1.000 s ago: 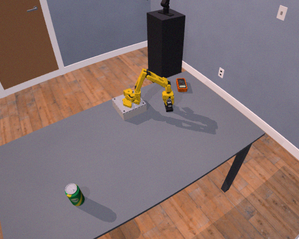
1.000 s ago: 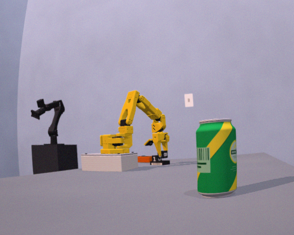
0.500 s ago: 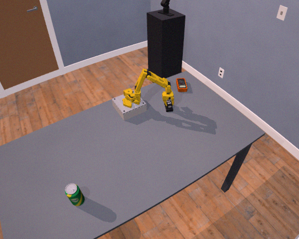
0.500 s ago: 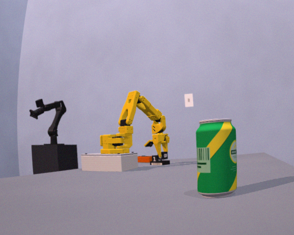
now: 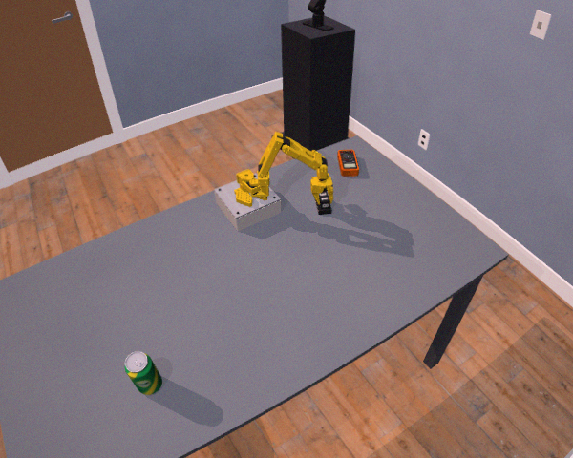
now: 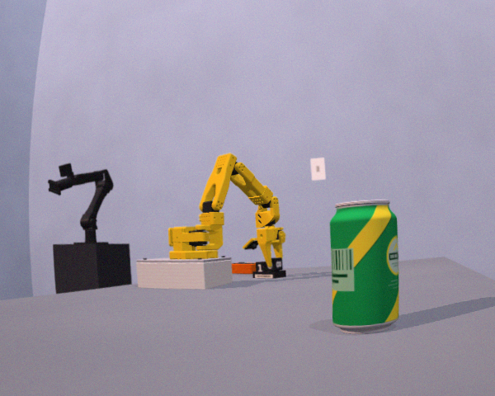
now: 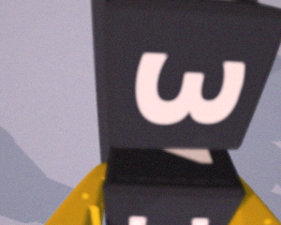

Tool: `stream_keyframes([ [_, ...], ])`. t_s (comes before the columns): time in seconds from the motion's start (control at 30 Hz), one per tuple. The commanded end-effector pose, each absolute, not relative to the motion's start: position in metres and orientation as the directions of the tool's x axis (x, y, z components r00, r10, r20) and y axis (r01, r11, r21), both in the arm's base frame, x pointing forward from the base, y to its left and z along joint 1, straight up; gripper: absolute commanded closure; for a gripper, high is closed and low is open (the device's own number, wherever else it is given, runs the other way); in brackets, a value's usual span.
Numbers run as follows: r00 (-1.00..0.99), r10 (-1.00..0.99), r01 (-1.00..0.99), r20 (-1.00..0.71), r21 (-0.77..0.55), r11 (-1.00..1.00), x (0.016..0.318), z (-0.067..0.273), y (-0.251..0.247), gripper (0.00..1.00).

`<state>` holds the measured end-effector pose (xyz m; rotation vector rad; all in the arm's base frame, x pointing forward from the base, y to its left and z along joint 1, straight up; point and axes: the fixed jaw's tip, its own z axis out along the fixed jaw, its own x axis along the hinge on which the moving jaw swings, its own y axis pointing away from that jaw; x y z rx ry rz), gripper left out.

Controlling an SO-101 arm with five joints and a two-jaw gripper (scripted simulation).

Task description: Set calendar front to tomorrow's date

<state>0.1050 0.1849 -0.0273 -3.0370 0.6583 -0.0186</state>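
The black calendar tray (image 6: 268, 275) lies on the table right of the arm's base. Its left cube (image 6: 259, 267) (image 7: 187, 89) shows a white 1 on the front in the exterior view. In the wrist view its top shows a 3 lying on its side. My gripper (image 5: 323, 202) (image 6: 275, 259) (image 7: 169, 208) points down and is shut on the right cube (image 6: 278, 264) (image 7: 169, 183). This cube sits at the tray, seemingly a little higher than the left one. Its front glyph lies sideways and is too small to read. Only a white sliver of its top digit shows.
An orange multimeter (image 5: 348, 161) lies just behind the calendar. A green and yellow can (image 5: 142, 373) (image 6: 364, 266) stands near the table's front left. The arm's grey base block (image 5: 247, 205) is left of the tray. A black pedestal (image 5: 317, 78) stands behind the table.
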Motion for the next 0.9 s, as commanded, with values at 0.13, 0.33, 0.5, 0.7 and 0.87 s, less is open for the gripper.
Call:
stream_keyframes([
  [0.13,0.910,-0.414,-0.414,0.001,-0.012,-0.910,0.1042,-0.0365,0.1794,1.00],
  [0.33,0.910,-0.414,-0.414,0.001,-0.012,-0.910,0.1043,-0.0384,0.1794,1.00],
  [0.5,0.910,-0.414,-0.414,0.001,-0.012,-0.910,0.1043,-0.0384,0.1794,0.99],
  [0.7,0.910,-0.414,-0.414,0.001,-0.012,-0.910,0.1043,-0.0384,0.1794,0.87],
  [0.87,0.910,-0.414,-0.414,0.001,-0.012,-0.910,0.1043,-0.0384,0.1794,0.82],
])
